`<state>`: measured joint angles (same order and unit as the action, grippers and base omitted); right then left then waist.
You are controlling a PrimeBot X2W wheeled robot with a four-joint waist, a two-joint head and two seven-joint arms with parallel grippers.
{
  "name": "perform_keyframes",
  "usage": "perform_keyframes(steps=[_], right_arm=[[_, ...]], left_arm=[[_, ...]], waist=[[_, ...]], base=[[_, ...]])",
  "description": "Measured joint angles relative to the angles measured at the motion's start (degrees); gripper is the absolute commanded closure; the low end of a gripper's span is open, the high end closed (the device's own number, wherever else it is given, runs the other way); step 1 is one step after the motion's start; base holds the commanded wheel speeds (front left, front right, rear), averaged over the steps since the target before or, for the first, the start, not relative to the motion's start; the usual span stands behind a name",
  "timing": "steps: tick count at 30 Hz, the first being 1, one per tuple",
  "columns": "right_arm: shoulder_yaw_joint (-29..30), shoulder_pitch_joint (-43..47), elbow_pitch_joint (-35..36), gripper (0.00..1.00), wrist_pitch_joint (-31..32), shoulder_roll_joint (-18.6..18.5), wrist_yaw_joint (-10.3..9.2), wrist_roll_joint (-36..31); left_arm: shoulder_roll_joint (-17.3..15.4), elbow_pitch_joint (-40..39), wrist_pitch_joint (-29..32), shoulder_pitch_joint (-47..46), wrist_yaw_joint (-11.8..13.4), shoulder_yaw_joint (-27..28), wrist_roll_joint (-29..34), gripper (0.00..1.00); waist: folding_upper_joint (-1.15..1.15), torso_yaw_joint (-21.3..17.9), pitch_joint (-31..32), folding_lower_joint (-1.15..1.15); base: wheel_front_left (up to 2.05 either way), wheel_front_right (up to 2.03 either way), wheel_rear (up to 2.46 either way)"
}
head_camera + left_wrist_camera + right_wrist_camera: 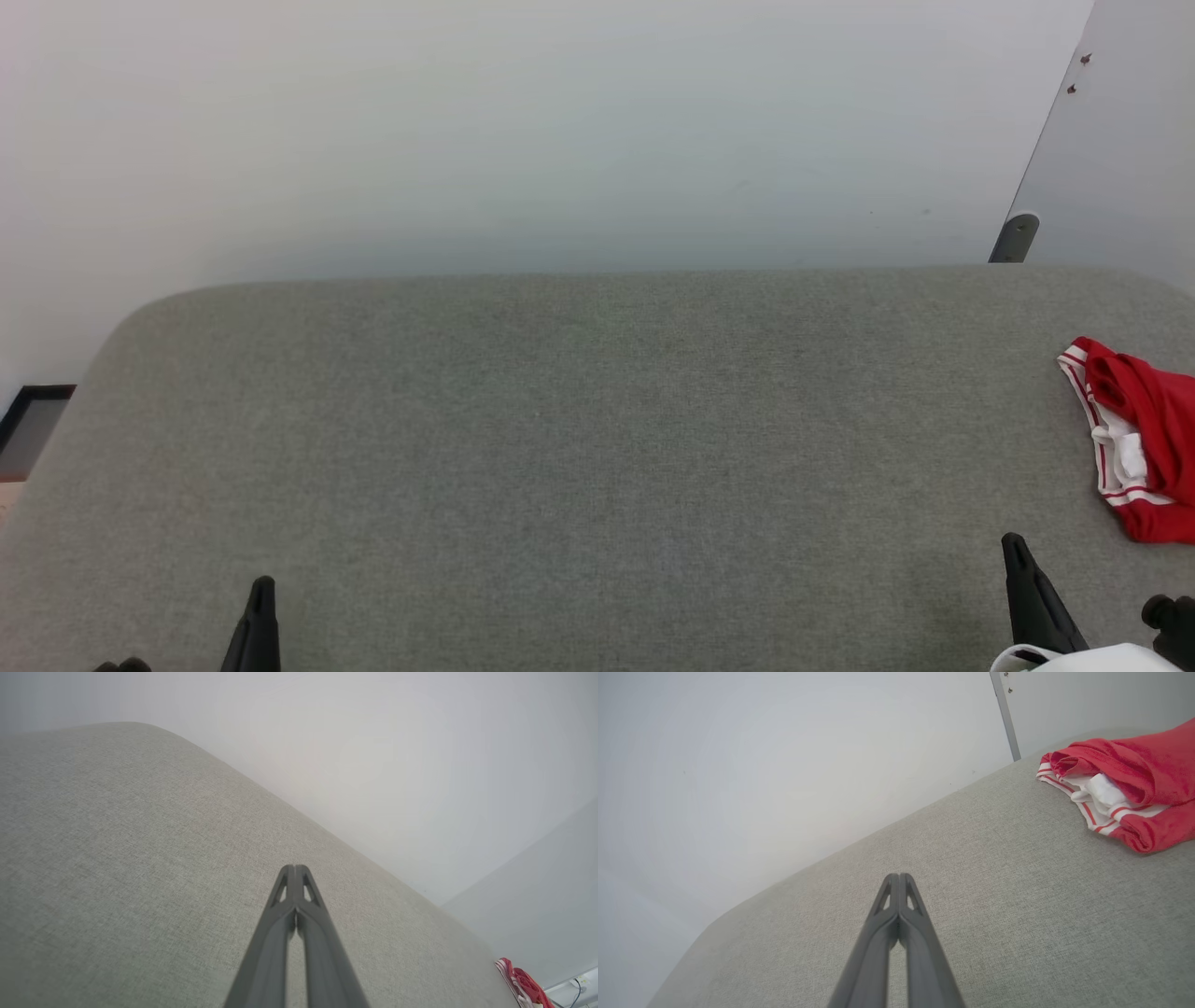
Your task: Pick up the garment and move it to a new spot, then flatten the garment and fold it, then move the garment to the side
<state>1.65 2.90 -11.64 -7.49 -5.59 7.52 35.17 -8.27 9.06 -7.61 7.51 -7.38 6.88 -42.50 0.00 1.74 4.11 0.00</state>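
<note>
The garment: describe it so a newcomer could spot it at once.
Start at the broad grey fabric surface below the pale wall. At its right end, beyond the right gripper, lies the garment: a crumpled bright red heap with white striped trim, the only colour there.

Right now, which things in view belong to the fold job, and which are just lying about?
Job:
- garment, bunched at the right end of the grey padded surface
- left hand and right hand, both shut, clear of the garment

Lying about:
- metal post behind the surface
- dark frame at far left
</note>
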Motion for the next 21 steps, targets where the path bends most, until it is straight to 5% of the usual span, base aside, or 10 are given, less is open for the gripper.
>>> perform_keyframes(steps=[21], right_arm=[[1.52,-2.39,-0.69,1.0,4.11,0.73,-0.01,16.82]], left_arm=[[1.56,1.45,4.15,-3.96,0.0,-0.08,-14.67,1.0]], waist=[[0.0,-0.37,-0.92,0.0]], base=[[0.0,0.0,0.0]])
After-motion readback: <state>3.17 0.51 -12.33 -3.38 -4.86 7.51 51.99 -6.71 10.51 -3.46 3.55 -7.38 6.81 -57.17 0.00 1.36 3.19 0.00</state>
